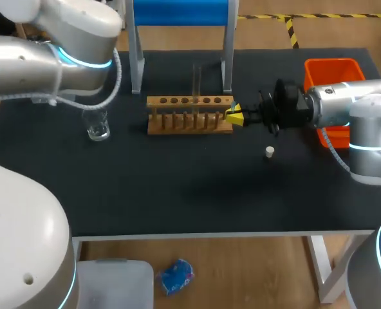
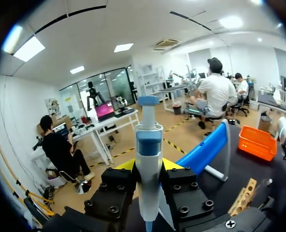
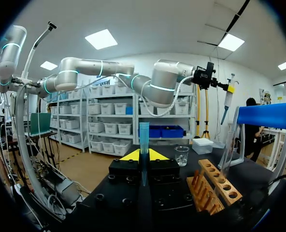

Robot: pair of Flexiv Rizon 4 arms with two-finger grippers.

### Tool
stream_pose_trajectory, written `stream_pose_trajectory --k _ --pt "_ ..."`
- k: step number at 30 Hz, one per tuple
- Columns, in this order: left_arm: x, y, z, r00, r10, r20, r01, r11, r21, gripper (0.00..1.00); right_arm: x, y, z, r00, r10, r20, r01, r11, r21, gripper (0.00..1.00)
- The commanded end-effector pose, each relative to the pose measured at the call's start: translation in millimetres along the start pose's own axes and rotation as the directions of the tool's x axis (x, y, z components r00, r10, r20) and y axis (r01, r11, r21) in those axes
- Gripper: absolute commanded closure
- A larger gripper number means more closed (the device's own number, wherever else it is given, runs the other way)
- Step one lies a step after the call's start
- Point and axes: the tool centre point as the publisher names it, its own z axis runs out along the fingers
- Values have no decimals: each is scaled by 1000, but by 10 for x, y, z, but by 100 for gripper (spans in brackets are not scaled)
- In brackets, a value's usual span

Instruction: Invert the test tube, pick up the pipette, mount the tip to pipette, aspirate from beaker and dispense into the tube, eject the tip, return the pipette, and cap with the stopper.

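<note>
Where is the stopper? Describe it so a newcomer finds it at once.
On the black table, find the wooden rack. Just past its right end, toward the near edge, sits the stopper. It is the only small white thing lying loose there.

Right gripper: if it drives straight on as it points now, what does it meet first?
Probably the wooden rack: the right gripper points at its near end. Its wrist view shows the rack slightly aside, so it might just clear.

Black table point(image 1: 177, 187) bearing wooden rack point(image 1: 189, 123), beaker point(image 1: 98, 126), stopper point(image 1: 269, 152), orange bin point(image 1: 332, 64), blue stand point(image 1: 181, 11)
</note>
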Motion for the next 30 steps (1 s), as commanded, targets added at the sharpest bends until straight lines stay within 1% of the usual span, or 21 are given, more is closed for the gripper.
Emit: stream_pose_trajectory --k 1,4,5,6,7,8,10,11,13,17,18,20,21,23,24,26,28,30 --pt "-38 -33 -45 973 -2 -231 -5 1000 -31 100 9 1 -6 1000 -1 2 1 1000 1 100" --pt "-38 -33 -45 973 -2 -231 -5 1000 -31 100 9 1 -6 1000 -1 2 1 1000 1 100" --pt "-7 5 -53 960 4 -281 -1 1000 13 100 9 1 -6 1000 -1 2 1 1000 1 100" --pt "16 56 -83 951 47 -306 -45 999 13 100 9 1 -6 1000 -1 2 1 1000 1 100" --pt "28 104 -131 940 73 -332 -66 997 33 100 9 1 -6 1000 -1 2 1 1000 1 100" --pt "31 141 -186 929 58 -367 -30 996 82 100 9 1 -6 1000 -1 2 1 1000 1 100" --pt "41 225 -288 917 80 -390 -44 994 101 100 9 1 -6 1000 -1 2 1 1000 1 100" --pt "64 253 -335 905 85 -417 -29 990 139 100 9 1 -6 1000 -1 2 1 1000 1 100" --pt "111 294 -419 887 111 -449 -29 982 186 100 9 1 -6 1000 -1 2 1 1000 1 100" --pt "162 345 -597 860 121 -496 31 957 287 100 9 1 -6 1000 -1 2 1 1000 1 100" --pt "180 351 -636 853 125 -507 39 953 300 100 9 1 -6 1000 -1 2 1 1000 1 100" --pt "215 366 -697 845 129 -519 49 948 316 100 9 1 -6 1000 -1 2 1 1000 1 100" --pt "261 367 -754 832 141 -537 54 942 330 100 9 1 -6 1000 -1 2 1 1000 1 100" --pt "328 366 -818 820 147 -553 49 945 324 100 9 1 -6 1000 -1 2 1 1000 1 100" --pt "376 352 -856 808 163 -567 40 943 330 100 9 1 -6 1000 -1 2 1 1000 1 100" --pt "483 311 -927 795 178 -580 16 950 313 100 9 1 -6 1000 -1 2 1 1000 1 100" --pt "620 226 -1007 775 212 -595 -9 945 326 100 9 1 -6 1000 -1 2 1 1000 1 100" --pt "620 226 -1007 775 212 -595 -9 945 326 100 9 1 -6 1000 -1 2 1 1000 1 100"
